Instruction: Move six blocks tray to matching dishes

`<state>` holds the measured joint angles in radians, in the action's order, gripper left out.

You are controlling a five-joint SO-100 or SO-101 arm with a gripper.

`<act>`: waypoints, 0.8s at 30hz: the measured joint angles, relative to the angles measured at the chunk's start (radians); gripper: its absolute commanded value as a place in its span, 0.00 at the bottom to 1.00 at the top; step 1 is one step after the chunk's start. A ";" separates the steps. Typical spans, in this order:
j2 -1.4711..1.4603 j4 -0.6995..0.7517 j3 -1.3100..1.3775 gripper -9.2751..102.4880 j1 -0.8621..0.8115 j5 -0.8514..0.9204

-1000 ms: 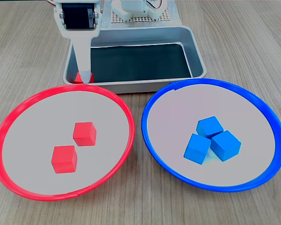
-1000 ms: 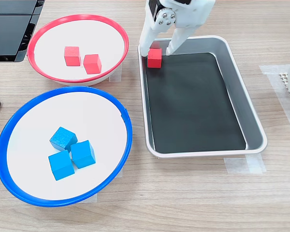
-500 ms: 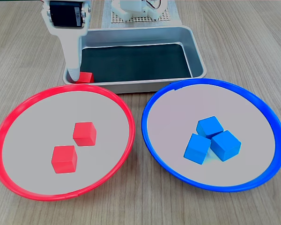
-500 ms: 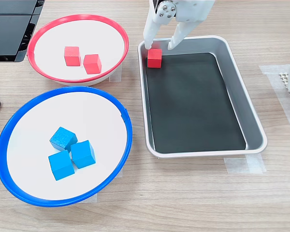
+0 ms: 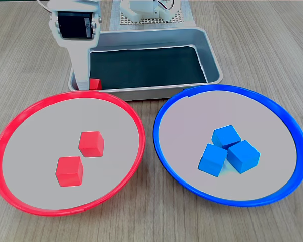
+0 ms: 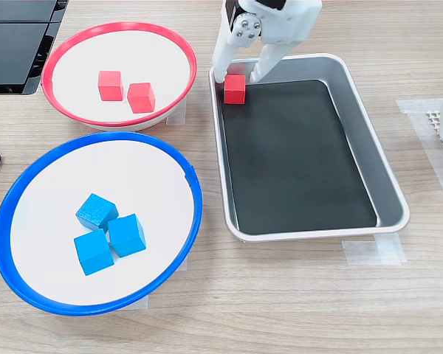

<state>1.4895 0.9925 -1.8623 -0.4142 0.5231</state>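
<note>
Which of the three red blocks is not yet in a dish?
The red block in the tray corner, between the gripper's fingers; the other two lie in the red-rimmed dish.

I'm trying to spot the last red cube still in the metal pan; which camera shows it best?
The fixed view from above: the red cube shows whole in the tray's corner. In the low front fixed view, the cube is half hidden behind the tray rim.

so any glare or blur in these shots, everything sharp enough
In a fixed view the tray wall shows soft sheen, no hard glare; blue blocks crisp. In another fixed view, even light, faint shadows, the last red block sharp between the hand's fingers.
</note>
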 measured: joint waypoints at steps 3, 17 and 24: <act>0.000 0.005 -0.006 0.23 0.014 0.018; 0.000 0.081 -0.015 0.18 0.011 0.081; 0.095 0.222 -0.107 0.08 0.008 0.276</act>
<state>1.5846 1.2149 -1.9696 -0.4065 0.7992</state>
